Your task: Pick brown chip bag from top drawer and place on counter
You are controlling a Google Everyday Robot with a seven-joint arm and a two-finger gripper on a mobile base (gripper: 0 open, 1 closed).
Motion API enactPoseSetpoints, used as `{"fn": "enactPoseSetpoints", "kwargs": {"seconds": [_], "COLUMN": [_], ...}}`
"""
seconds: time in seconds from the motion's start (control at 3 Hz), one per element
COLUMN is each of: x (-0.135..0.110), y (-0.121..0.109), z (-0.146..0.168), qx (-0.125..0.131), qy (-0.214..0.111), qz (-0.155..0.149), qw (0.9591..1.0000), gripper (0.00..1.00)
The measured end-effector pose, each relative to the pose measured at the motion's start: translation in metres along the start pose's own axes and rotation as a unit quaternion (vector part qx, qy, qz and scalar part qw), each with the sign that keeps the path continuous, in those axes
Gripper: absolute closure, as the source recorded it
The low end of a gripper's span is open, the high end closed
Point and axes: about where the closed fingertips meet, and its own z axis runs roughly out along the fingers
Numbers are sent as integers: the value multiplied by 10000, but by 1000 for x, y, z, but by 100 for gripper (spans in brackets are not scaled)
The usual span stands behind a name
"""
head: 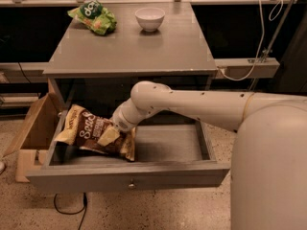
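Gripper [111, 132] sits on crinkly brown chip bag [86, 131] in open grey wooden top drawer [129, 174], presumably for pickup; grasp cannot be told.

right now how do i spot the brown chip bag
Under the grey table the drawer stands open. At its left end lies the brown chip bag, tool at its middle. It has white script; the green bag sits on the tabletop.

The single arm [201, 104] extends leftward from the body [268, 166] at right. Its joint bends at centre and the wrist section angles down-left. The end effector [109, 134] sits low inside the drawer [168, 147], against the bag [88, 128].
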Motion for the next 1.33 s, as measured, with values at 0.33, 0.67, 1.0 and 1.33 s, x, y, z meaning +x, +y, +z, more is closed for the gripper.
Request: {"fn": "enactPoseSetpoints", "kwargs": {"seconds": [0.33,0.67,1.0,1.33], "x": [-6,-26,-21,-17], "y": [6,20,12,-2], "z": [-31,-93,-177,-244], "qx": [125,337,806,1171], "qy": [-722,-1361,-1591,-1618], "qz": [-127,-573,-754,-791], "qw": [9972,9885,9811,9767], "gripper": [65,88,100,100]}}
